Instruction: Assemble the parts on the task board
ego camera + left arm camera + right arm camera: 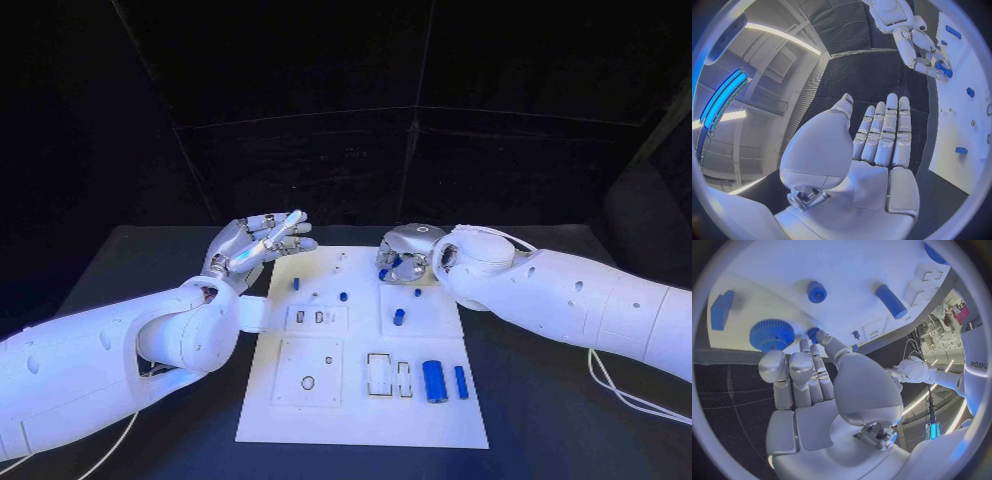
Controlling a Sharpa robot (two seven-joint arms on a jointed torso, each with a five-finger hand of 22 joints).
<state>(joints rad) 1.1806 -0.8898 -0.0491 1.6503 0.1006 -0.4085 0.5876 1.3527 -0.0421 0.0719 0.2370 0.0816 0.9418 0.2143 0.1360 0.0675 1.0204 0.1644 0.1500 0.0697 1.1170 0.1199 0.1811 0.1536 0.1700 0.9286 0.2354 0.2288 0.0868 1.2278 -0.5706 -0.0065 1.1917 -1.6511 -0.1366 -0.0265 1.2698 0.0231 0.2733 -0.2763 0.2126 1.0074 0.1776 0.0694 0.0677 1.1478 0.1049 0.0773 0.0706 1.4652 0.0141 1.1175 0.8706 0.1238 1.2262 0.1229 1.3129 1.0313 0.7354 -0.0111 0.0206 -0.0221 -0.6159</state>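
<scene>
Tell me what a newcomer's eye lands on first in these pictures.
First the white task board in the middle of the black table, dotted with small blue parts. Then the right hand at the board's far edge, fingers on a blue gear. The left hand hovers open beside the board's far left corner.

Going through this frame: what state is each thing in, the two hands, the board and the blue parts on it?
Left hand: open, fingers straight, holding nothing, beside the board's far left edge.
Right hand: fingers curled on a small blue part at the board's far end.
Blue gear: on the board by the right hand's fingers.
Two blue cylinders: lying flat, near right.
Task board: flat on the table.
</scene>
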